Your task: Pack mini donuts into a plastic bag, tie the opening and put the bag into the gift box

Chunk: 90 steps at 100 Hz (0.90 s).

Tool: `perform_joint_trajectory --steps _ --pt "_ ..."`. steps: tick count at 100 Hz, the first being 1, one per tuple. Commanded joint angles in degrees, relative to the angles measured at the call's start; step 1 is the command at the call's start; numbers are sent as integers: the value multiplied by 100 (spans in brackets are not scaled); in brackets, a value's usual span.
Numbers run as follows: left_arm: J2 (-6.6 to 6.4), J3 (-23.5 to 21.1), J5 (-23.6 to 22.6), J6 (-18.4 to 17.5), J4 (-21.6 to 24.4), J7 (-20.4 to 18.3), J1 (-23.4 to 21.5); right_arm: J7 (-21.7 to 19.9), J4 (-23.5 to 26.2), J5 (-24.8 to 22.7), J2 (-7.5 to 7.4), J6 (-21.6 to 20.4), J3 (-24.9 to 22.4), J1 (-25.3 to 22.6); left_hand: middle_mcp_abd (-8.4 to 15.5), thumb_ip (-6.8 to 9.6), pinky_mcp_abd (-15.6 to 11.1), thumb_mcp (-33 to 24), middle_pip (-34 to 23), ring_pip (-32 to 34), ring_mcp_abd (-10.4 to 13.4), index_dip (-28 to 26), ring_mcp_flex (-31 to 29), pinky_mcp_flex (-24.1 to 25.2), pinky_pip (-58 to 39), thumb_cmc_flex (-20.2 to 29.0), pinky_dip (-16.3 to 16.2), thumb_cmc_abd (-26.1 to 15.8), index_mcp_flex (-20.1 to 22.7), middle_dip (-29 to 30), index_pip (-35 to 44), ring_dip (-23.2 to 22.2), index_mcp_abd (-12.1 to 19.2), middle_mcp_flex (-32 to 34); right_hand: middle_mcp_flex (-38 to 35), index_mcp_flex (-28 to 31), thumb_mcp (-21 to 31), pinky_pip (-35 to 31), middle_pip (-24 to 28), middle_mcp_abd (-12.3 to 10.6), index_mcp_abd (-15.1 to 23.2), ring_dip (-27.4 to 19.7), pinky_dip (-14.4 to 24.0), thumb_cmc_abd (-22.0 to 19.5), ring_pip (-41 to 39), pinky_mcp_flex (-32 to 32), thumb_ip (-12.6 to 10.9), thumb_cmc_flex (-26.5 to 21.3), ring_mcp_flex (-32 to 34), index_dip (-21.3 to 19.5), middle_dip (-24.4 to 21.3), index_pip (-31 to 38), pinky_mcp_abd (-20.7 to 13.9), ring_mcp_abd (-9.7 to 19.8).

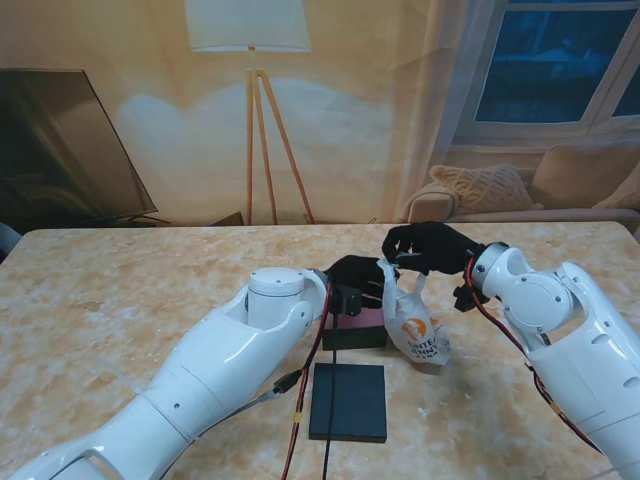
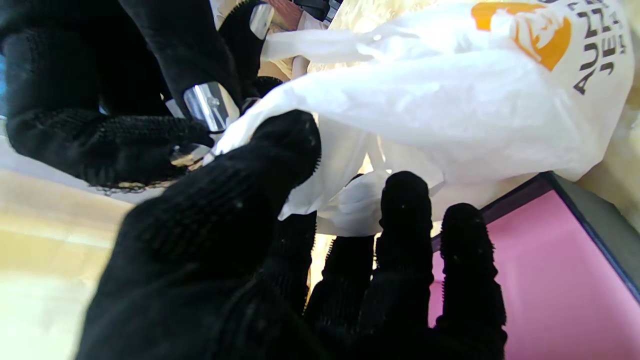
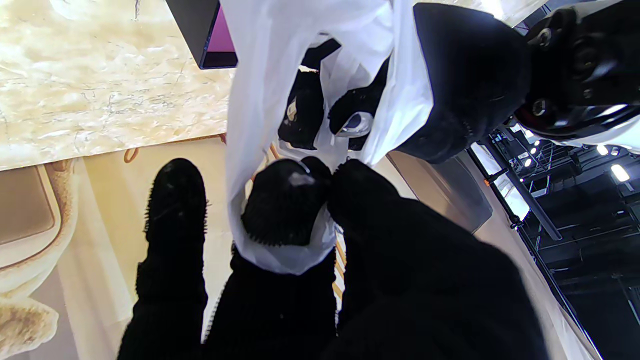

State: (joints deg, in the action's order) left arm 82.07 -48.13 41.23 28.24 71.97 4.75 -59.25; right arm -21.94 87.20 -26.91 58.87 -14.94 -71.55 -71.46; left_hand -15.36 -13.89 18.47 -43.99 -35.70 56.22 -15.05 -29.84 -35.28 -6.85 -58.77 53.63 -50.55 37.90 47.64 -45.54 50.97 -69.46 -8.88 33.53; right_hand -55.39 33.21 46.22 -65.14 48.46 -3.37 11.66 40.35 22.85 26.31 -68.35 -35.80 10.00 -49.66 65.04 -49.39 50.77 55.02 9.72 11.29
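A white plastic bag (image 1: 413,330) with an orange logo hangs just right of the open gift box (image 1: 358,327), which has a pink lining (image 2: 550,280). My left hand (image 1: 357,275) pinches one side of the bag's top (image 2: 280,125) between thumb and fingers. Facing it, my right hand (image 1: 428,245) grips the other side of the opening (image 3: 280,245). Both black-gloved hands meet above the bag. The bag (image 2: 450,100) looks filled, but its contents are hidden.
The box's black lid (image 1: 348,401) lies flat on the marble table (image 1: 120,310), nearer to me than the box. A red cable runs along my left forearm (image 1: 240,370).
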Motion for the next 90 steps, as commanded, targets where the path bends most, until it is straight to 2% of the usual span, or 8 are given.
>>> perform_joint_trajectory --steps 1,17,30,45,66,81,87,90 --pt "16 -20 32 35 74 -114 2 -42 19 -35 49 2 9 -45 37 76 -57 233 126 41 1 49 66 64 -17 139 -2 -104 70 133 98 -45 -62 -101 -104 -12 -12 57 108 -230 143 -73 -104 -240 25 16 34 -347 87 -84 -39 313 -143 128" --pt "-2 1 -16 -25 60 -181 5 3 9 -35 61 25 21 -47 -17 246 -52 336 202 76 -17 54 37 72 -2 317 -10 -442 98 282 -51 -45 -181 -81 -108 -22 -56 83 82 -229 154 -75 -127 -246 51 16 33 -348 79 -57 -69 304 -139 136" --pt "-35 13 -44 -79 52 -307 10 46 10 49 84 154 21 -51 -112 475 -97 -193 214 73 -20 -1041 160 124 13 -62 -62 -688 -383 286 375 -66 -279 -238 -51 -51 -33 -2 -16 -178 167 -116 -95 -231 222 69 18 -175 19 111 -145 187 7 98" --pt "-78 34 -83 -102 57 -474 24 31 33 209 99 270 -11 -67 -212 465 -83 -233 209 40 -45 -2280 257 139 19 -210 -110 -796 -897 185 1027 -49 -443 -356 273 -186 -262 -79 -212 79 -34 -129 -5 -273 399 308 82 247 -302 394 -128 -22 220 -73" --pt "-111 58 -124 -41 84 -598 37 22 78 261 103 346 -45 -126 -387 459 -47 87 292 46 -129 -3044 266 116 -43 71 -153 -1089 -1322 209 1353 20 -733 -395 625 -421 -616 -78 -350 281 -250 -137 68 -408 535 523 64 482 -607 567 -71 -260 356 -196" --pt "-115 34 -99 60 120 -584 22 91 69 266 117 351 -107 -151 -478 520 -13 274 359 -2 -185 -3287 192 84 -37 279 -144 -1193 -1502 291 1406 107 -845 -339 806 -794 -834 -78 -413 367 -452 -137 109 -492 589 567 7 525 -726 879 -74 -605 367 -281" --pt "-114 38 -137 67 127 -557 21 130 66 258 124 341 -132 -159 -476 528 -3 309 350 21 -176 -3291 150 49 -48 287 -143 -1213 -1523 301 1392 115 -826 -299 747 -811 -748 -86 -374 334 -502 -127 123 -417 571 538 -38 305 -680 961 -33 -633 332 -249" --pt "-116 39 -146 65 125 -561 23 142 68 264 126 341 -140 -164 -471 531 -4 319 346 29 -177 -3283 141 43 -49 288 -142 -1222 -1541 303 1377 117 -814 -286 650 -786 -475 -78 -384 283 -528 -119 133 -308 540 491 -15 151 -616 996 35 -614 274 -183"
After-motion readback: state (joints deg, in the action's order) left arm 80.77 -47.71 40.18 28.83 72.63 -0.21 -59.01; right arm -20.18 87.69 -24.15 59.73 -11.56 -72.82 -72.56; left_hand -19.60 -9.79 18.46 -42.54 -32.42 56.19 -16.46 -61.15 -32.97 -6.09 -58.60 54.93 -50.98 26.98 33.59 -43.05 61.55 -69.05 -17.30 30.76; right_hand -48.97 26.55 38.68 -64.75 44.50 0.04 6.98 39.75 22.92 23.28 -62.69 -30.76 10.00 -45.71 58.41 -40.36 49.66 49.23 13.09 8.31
